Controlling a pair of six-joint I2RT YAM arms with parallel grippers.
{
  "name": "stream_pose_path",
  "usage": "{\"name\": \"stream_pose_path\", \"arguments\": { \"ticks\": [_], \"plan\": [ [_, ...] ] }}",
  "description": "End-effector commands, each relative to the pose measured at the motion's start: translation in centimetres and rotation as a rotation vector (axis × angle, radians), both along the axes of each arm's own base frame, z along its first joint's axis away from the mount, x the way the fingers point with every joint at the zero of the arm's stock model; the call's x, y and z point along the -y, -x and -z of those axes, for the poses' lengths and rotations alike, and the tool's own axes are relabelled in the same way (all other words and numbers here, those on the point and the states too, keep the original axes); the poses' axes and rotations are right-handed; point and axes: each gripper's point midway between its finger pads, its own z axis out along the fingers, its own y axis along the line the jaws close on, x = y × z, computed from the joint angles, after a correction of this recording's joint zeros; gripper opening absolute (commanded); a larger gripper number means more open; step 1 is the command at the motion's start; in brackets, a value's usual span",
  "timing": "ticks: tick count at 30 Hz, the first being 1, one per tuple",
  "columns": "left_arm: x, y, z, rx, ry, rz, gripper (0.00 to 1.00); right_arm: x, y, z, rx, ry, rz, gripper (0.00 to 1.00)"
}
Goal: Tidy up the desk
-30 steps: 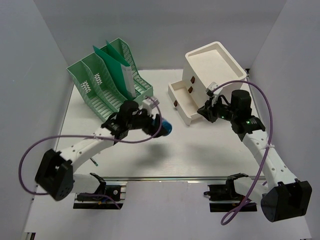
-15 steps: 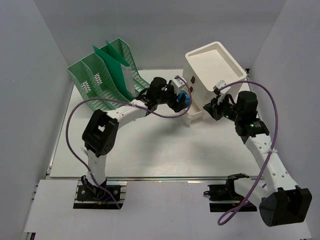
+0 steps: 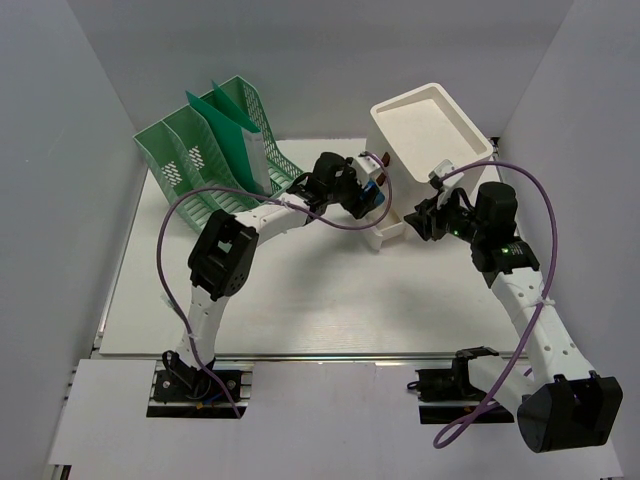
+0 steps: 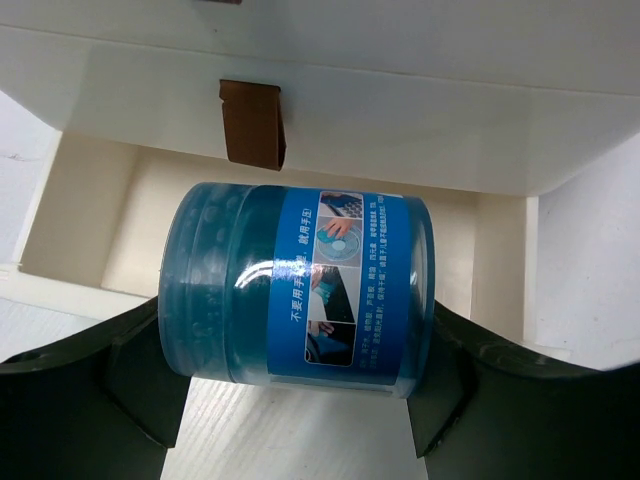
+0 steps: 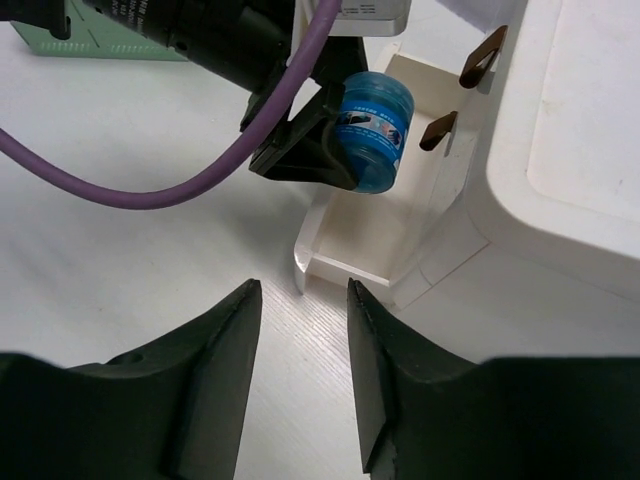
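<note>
Over the open drawer (image 4: 100,215) of the white drawer box (image 3: 425,125), left gripper (image 4: 300,318) is clamped on a blue jar (image 4: 300,285) lying sideways. Right gripper (image 5: 301,296): jaws apart, empty, near the drawer's front corner. Left of the box, green file rack (image 3: 195,170) holds green folders (image 3: 228,125). Both stand on the desk (image 3: 330,300).

The top camera looks down from behind the near edge over the whole desk (image 3: 300,290). The 2 wrist cameras, close in, both show the blue jar (image 4: 300,290) and the drawer (image 4: 90,210).
</note>
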Motion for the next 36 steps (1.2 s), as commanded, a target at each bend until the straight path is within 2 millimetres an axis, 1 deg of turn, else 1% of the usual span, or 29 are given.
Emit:
{"name": "stream_pose_path", "arguments": {
  "ticks": [1, 3, 6, 7, 8, 10, 11, 12, 14, 16, 17, 18, 19, 20, 21, 23, 24, 27, 28, 29, 30, 31, 32, 33, 34, 35, 36],
  "plan": [
    [0.8, -1.2, -6.4, 0.125, 0.079, -0.001, 0.66, -0.3, 0.1, -0.9, 0.041, -0.013, -0.031, 0.46],
    [0.9, -1.1, -7.3, 0.133, 0.096, 0.002, 0.68, -0.3, 0.3, -0.7, 0.039, -0.013, -0.038, 0.47],
    [1.0, -0.6, -9.8, 0.151, 0.141, 0.011, 0.70, -0.4, 0.6, -0.7, 0.041, -0.017, -0.055, 0.48],
    [1.1, -0.5, -10.1, 0.148, 0.151, 0.013, 0.72, -0.4, 0.6, -0.6, 0.037, -0.019, -0.059, 0.49],
    [1.1, -0.4, -10.9, 0.155, 0.160, 0.016, 0.75, -0.5, 0.6, -0.6, 0.037, -0.020, -0.063, 0.49],
    [1.2, -0.4, -11.7, 0.163, 0.164, 0.026, 0.76, -0.4, 0.6, -0.4, 0.031, -0.020, -0.063, 0.49],
    [1.2, -0.4, -11.2, 0.146, 0.149, 0.021, 0.76, -0.4, 0.5, -0.4, 0.031, -0.019, -0.064, 0.49],
    [1.3, -0.5, -11.7, 0.152, 0.154, 0.027, 0.76, -0.3, 0.4, -0.3, 0.029, -0.018, -0.063, 0.50],
    [1.3, -0.5, -11.2, 0.138, 0.144, 0.027, 0.77, -0.3, 0.4, -0.1, 0.022, -0.016, -0.063, 0.50],
    [1.4, -0.6, -11.2, 0.136, 0.143, 0.030, 0.79, -0.3, 0.4, 0.1, 0.013, -0.020, -0.067, 0.51],
    [1.5, -0.6, -10.8, 0.129, 0.139, 0.031, 0.89, -0.2, 0.3, 0.1, 0.014, -0.020, -0.067, 0.51],
    [1.6, -0.7, -10.8, 0.130, 0.140, 0.033, 0.91, -0.3, 0.4, 0.0, 0.014, -0.021, -0.073, 0.52],
    [1.5, -0.6, -10.1, 0.105, 0.121, 0.031, 0.92, -0.3, 0.3, 0.2, 0.006, -0.020, -0.073, 0.52],
    [1.6, -0.8, -10.1, 0.104, 0.119, 0.028, 0.92, -0.1, 0.2, 0.2, 0.006, -0.020, -0.065, 0.52],
    [1.8, -0.8, -9.6, 0.092, 0.117, 0.032, 0.93, -0.2, 0.3, 0.3, 0.005, -0.020, -0.067, 0.52],
    [1.9, -1.1, -9.5, 0.088, 0.115, 0.025, 0.93, -0.1, 0.2, 0.3, 0.003, -0.020, -0.065, 0.52],
    [2.0, -1.1, -9.0, 0.081, 0.111, 0.031, 0.93, -0.2, 0.2, 0.4, -0.001, -0.020, -0.067, 0.52],
    [1.9, -0.8, -9.2, 0.062, 0.130, 0.025, 0.93, -0.2, 0.3, 0.6, -0.005, -0.021, -0.076, 0.51],
    [1.7, -0.4, -10.6, 0.073, 0.149, 0.022, 0.92, -0.3, 0.4, 0.6, -0.003, -0.020, -0.090, 0.50],
    [1.4, 0.0, -10.1, 0.054, 0.154, 0.011, 0.91, -0.4, 0.5, 0.7, 0.000, -0.015, -0.103, 0.48],
    [1.1, 0.6, -10.6, 0.024, 0.179, -0.004, 0.89, -1.0, 1.1, 1.1, -0.011, -0.020, -0.150, 0.42],
    [-0.1, 1.3, -12.8, 0.026, 0.212, -0.020, 0.81, -1.3, 1.3, 1.4, -0.001, -0.003, -0.188, 0.37],
    [-0.2, 1.9, -14.0, 0.035, 0.256, -0.012, 0.72, -1.6, 1.7, 1.7, -0.002, 0.002, -0.217, 0.32],
    [-1.3, 2.9, -12.1, -0.052, 0.262, -0.045, 0.59, -2.3, 2.2, 2.2, -0.015, -0.001, -0.263, 0.21],
    [-2.2, 4.2, -14.8, -0.025, 0.301, -0.046, 0.39, -2.6, 2.4, 2.5, -0.008, 0.009, -0.287, 0.16],
    [-2.9, 5.2, -14.9, -0.030, 0.304, -0.041, 0.30, -2.8, 2.5, 2.6, -0.006, 0.015, -0.297, 0.11],
    [-3.8, 6.6, -12.7, -0.080, 0.279, -0.052, 0.20, -3.6, 2.6, 2.8, -0.010, 0.026, -0.316, 0.02]
  ]
}}
